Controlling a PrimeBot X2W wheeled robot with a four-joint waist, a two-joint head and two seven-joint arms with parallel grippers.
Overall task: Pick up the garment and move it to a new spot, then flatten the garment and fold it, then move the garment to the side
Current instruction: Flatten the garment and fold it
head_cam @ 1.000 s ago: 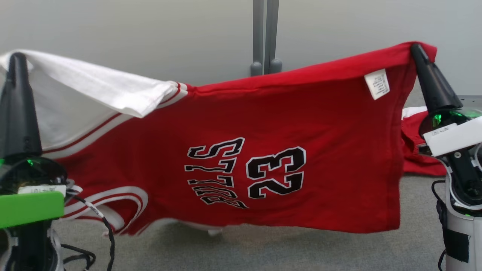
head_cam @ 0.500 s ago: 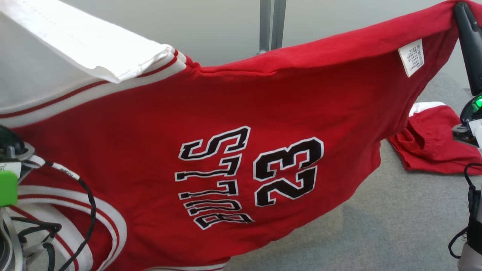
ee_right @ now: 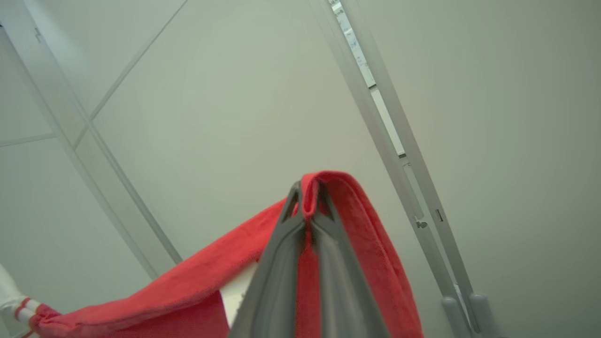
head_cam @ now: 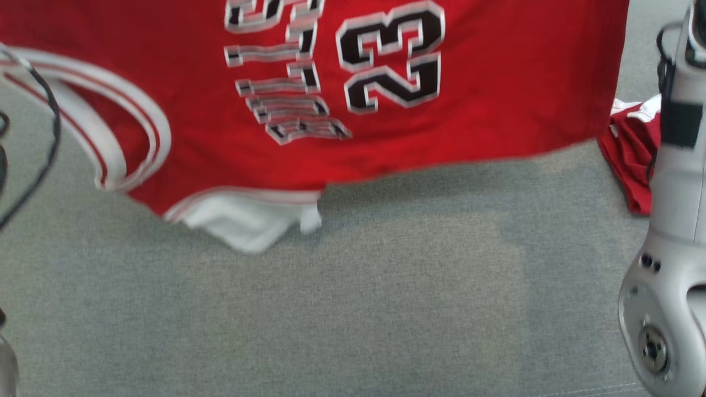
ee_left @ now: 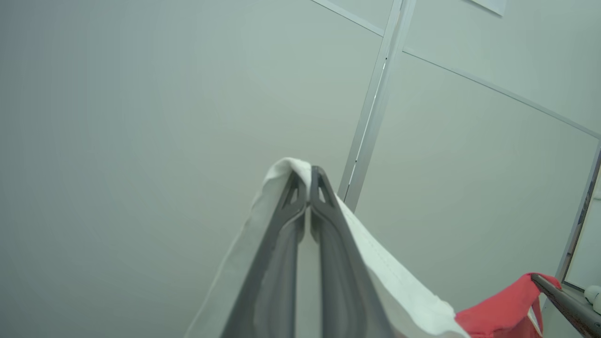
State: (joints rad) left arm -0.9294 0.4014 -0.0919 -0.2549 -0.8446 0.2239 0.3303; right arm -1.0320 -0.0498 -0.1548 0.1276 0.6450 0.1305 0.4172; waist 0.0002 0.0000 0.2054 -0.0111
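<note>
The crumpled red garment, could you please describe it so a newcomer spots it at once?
Follow the grey surface to its right side, by the pale forearm. The crumpled red garment lies there, white-trimmed; unlike the hanging jersey, it shows no number.

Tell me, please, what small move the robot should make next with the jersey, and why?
Probably lower both arms together, keeping the jersey stretched, to lay it on the grey surface. The left jaws are shut on its white part, the right jaws on its red edge, and it hangs spread out.
</note>
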